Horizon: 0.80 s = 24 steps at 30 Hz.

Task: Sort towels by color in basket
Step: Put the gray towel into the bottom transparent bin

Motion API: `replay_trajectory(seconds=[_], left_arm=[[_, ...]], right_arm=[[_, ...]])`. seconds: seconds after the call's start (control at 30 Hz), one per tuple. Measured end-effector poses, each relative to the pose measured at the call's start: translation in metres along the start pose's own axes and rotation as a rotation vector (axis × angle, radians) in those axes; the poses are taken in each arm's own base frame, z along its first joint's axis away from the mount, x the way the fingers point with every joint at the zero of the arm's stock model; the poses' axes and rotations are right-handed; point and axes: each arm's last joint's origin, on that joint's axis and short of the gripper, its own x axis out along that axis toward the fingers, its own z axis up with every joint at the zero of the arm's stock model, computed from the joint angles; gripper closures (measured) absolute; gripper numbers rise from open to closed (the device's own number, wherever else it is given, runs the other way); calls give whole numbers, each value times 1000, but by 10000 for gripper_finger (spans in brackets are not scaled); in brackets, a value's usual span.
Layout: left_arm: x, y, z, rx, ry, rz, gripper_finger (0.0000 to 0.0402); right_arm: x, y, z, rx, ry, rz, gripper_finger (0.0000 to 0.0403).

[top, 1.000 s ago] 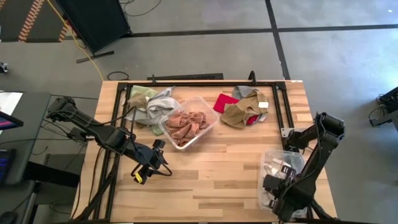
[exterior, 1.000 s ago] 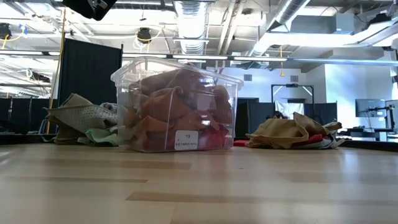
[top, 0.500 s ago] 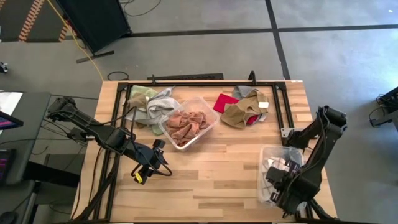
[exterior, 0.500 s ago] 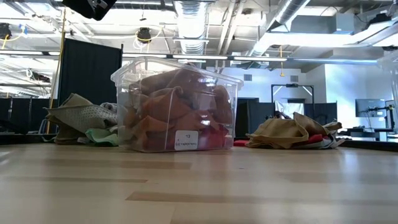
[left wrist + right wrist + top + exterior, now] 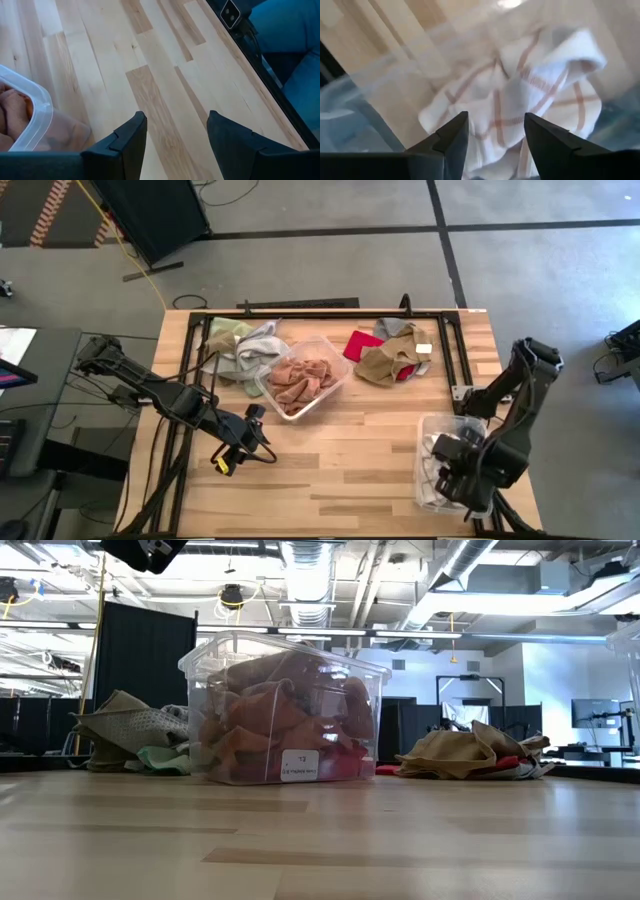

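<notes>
A: High view, left to right: left gripper [image 5: 232, 457] idle above the bench [image 5: 330, 460], jaws spread; right gripper [image 5: 492, 137] jaws spread over the checked towel [image 5: 520, 95] in its clear bin [image 5: 428, 430].

B: Light, limp cloth; I'd pinch a raised fold.

A big wooden table [image 5: 330, 460] fills the middle. A black metal frame [image 5: 300, 308] runs along its edge at 12 o'clock. A black curtain [image 5: 145, 670] hangs at 9 o'clock in the room. Silver pipes [image 5: 310, 570] run overhead.
</notes>
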Motion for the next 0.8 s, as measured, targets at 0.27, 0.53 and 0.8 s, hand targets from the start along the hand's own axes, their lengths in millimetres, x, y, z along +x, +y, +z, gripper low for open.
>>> replay_trajectory(seconds=[0.27,0.53,0.8], left_arm=[[0,0,-5,3,55,8,206],[-1,1,-9,25,93,27,206],[-1,4,-15,34,158,97,206]], right_arm=[[-13,-5,7,-34,-137,100,182],[-21,1,15,-105,-336,207,181],[-24,15,34,-204,-517,267,181]])
